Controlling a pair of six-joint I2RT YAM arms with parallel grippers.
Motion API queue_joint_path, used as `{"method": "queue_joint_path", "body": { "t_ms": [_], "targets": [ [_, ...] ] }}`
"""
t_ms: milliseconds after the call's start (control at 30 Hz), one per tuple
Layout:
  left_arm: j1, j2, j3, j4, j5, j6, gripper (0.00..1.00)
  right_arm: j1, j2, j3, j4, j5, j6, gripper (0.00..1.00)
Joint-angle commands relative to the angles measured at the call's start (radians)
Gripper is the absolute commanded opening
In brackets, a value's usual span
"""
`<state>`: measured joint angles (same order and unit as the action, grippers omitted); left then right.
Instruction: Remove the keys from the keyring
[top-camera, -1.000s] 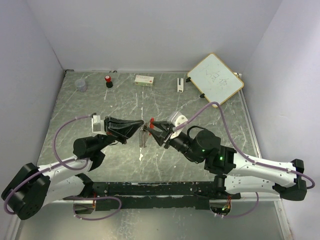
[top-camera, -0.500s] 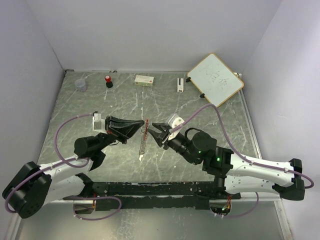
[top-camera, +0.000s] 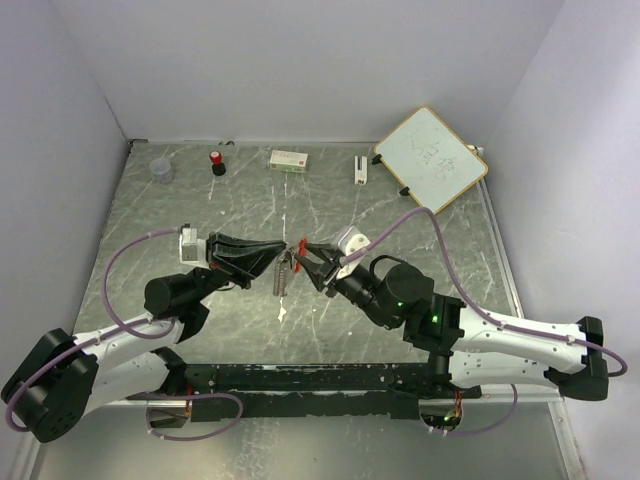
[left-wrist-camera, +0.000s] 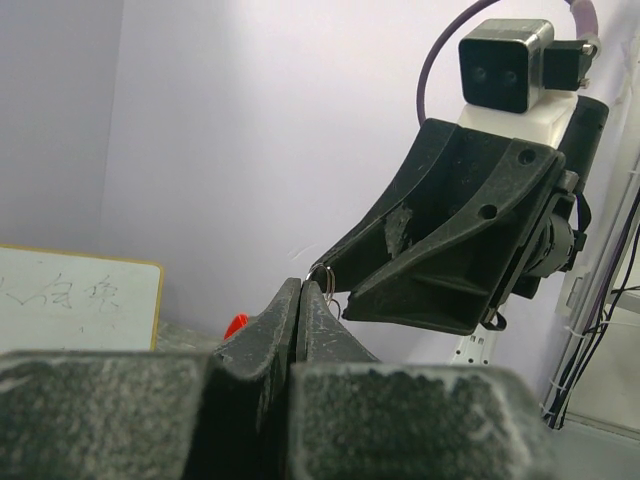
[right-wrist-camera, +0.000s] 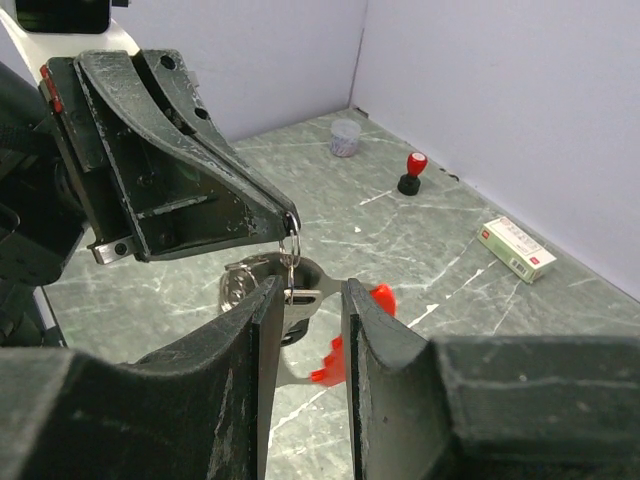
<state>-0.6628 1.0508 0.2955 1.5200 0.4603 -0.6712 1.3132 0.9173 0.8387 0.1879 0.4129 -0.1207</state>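
My left gripper is shut on the thin wire keyring and holds it above the table; the ring pokes out over its closed tips in the left wrist view. The silver keys hang below it, with red tabs among them. My right gripper faces the left one tip to tip. Its jaws are open, one on each side of a flat key head. The left gripper's fingers fill the bottom of the left wrist view.
Along the back edge stand a clear cup, a red-capped black bottle, a white box and a small white upright piece. A whiteboard leans at the back right. Walls close three sides.
Half a second ago the right gripper was already close to the ring and the keys hung in a long line. Now it is at the ring and the keys hang as a short bunch.
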Motion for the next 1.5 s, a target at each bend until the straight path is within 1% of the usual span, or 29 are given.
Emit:
{"method": "queue_joint_path", "body": {
  "t_ms": [0, 333, 433, 600, 767, 1367, 1433, 1467],
  "targets": [
    [-0.006, -0.018, 0.004, 0.281, -0.006, -0.019, 0.07, 0.006, 0.011, -0.012, 0.041, 0.007, -0.01, 0.3],
    [-0.006, -0.017, 0.004, 0.289, -0.008, -0.024, 0.07, 0.006, 0.027, -0.005, 0.04, -0.002, -0.003, 0.28],
    [-0.006, -0.017, 0.004, 0.289, -0.006, -0.026, 0.07, 0.006, 0.03, -0.005, 0.045, -0.002, -0.004, 0.22],
    [-0.006, -0.012, 0.004, 0.288, -0.005, -0.031, 0.07, 0.006, 0.046, -0.002, 0.054, -0.011, -0.005, 0.16],
    [-0.006, -0.011, 0.006, 0.29, -0.007, -0.032, 0.07, 0.006, 0.063, 0.007, 0.061, -0.026, -0.013, 0.0],
    [-0.013, -0.005, 0.013, 0.29, -0.009, -0.048, 0.07, 0.007, 0.106, 0.029, 0.067, -0.079, -0.004, 0.0],
    [-0.013, -0.012, 0.01, 0.289, -0.009, -0.046, 0.07, 0.007, 0.112, 0.051, 0.043, -0.078, -0.002, 0.15],
    [-0.013, -0.016, 0.007, 0.29, -0.01, -0.044, 0.07, 0.01, 0.111, 0.06, 0.029, -0.073, -0.002, 0.18]
  ]
}}
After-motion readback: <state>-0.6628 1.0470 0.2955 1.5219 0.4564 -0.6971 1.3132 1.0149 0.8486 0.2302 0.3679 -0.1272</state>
